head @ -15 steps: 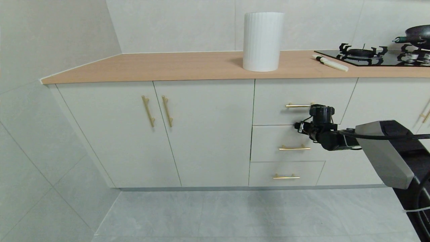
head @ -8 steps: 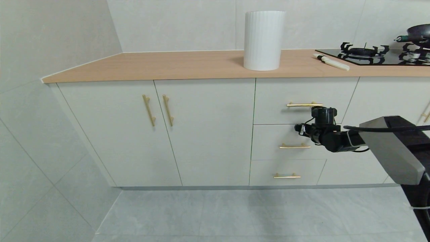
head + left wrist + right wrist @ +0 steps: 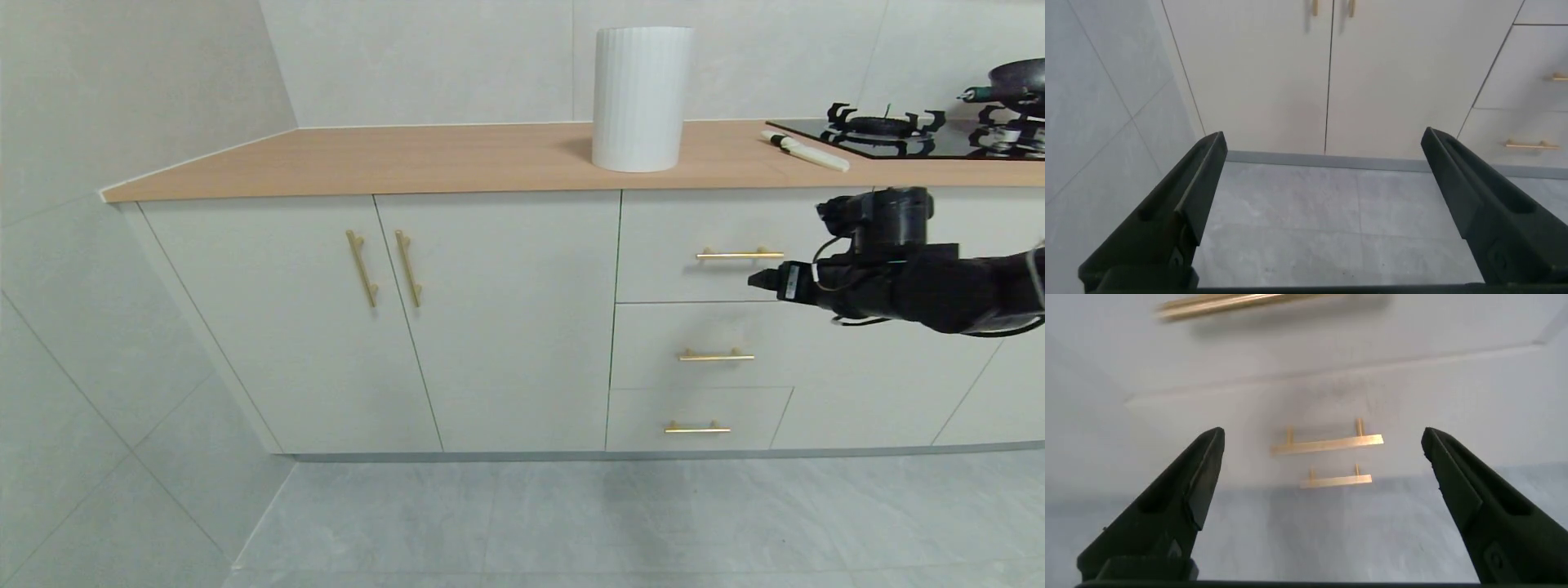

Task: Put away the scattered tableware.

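A pale knife (image 3: 804, 151) lies on the wooden countertop (image 3: 408, 159) beside the hob. My right gripper (image 3: 767, 279) hangs in front of the drawer stack, just below and right of the top drawer's brass handle (image 3: 739, 255), apart from it. Its fingers are open with nothing between them. In the right wrist view the right gripper (image 3: 1323, 441) faces the drawer fronts, with the middle handle (image 3: 1327, 443) and the bottom handle (image 3: 1335, 480) ahead. My left gripper (image 3: 1323, 143) is open and empty, low above the grey floor, facing the double cabinet doors (image 3: 1331, 73).
A tall white ribbed canister (image 3: 639, 98) stands on the counter. A black gas hob (image 3: 898, 135) with a pan (image 3: 1012, 82) is at the far right. All three drawers and the double doors (image 3: 384, 327) are shut. A tiled wall closes off the left side.
My right arm has risen from beside the middle drawer to the height of the top drawer and swung to the right. Nothing was grasped.
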Robot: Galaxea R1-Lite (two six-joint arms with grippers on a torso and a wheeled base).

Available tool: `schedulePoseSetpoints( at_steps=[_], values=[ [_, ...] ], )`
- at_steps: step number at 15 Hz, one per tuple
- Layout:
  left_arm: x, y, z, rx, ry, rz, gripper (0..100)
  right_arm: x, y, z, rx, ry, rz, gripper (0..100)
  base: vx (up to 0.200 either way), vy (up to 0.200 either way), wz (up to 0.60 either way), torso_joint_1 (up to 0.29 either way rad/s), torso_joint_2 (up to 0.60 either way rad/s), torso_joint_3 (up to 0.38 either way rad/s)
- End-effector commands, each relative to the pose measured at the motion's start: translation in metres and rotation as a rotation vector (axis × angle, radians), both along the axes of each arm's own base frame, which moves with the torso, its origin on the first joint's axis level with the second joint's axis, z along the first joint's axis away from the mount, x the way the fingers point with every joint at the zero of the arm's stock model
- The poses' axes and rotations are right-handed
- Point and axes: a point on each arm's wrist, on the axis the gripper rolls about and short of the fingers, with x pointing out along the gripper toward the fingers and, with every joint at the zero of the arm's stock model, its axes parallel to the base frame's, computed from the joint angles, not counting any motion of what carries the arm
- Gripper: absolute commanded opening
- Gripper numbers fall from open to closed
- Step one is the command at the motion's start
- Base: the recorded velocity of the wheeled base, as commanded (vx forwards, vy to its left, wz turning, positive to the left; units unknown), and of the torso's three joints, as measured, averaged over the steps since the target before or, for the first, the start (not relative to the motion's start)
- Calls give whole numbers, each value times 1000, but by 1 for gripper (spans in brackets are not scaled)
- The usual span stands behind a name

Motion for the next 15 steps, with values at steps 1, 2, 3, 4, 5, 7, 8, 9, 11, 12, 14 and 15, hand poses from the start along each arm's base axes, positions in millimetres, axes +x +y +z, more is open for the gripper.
schedulePoseSetpoints(
  at_steps=[1,2,3,4,5,7,8,9,11,12,14,15],
  values=[
    [0,0,0,0,-1,0,100,-91,-5,48,-10,-63,18,100,0,0,0,0,0,0],
    [0,0,0,0,0,0,100,-110,-8,55,-21,-83,10,100,0,0,0,0,0,0],
    [0,0,0,0,0,0,100,-134,-10,60,-35,-107,-22,100,0,0,0,0,0,0],
    [0,0,0,0,0,0,100,-159,-14,65,-54,-134,-65,100,0,0,0,0,0,0],
    [0,0,0,0,0,0,100,-179,-17,67,-62,-157,-84,100,0,0,0,0,0,0],
    [0,0,0,0,0,0,100,-251,-26,68,-52,-255,-99,100,0,0,0,0,0,0],
    [0,0,0,0,-1,0,100,-285,-30,63,-45,-309,-102,100,0,0,0,0,0,0],
    [0,0,0,0,0,0,100,-314,-34,56,-42,-361,-108,100,0,0,0,0,0,0],
    [0,0,0,1,0,0,100,-369,-42,35,-97,-427,-176,100,0,0,0,0,0,0],
    [0,0,0,1,0,0,100,-381,-44,31,-114,-436,-200,100,0,0,0,0,0,0],
    [0,0,0,1,-1,0,100,-427,-49,17,-138,-481,-227,100,0,0,0,0,0,0],
    [0,0,0,1,0,0,100,-436,-51,11,-140,-483,-233,100,0,0,0,0,0,0]
  ],
)
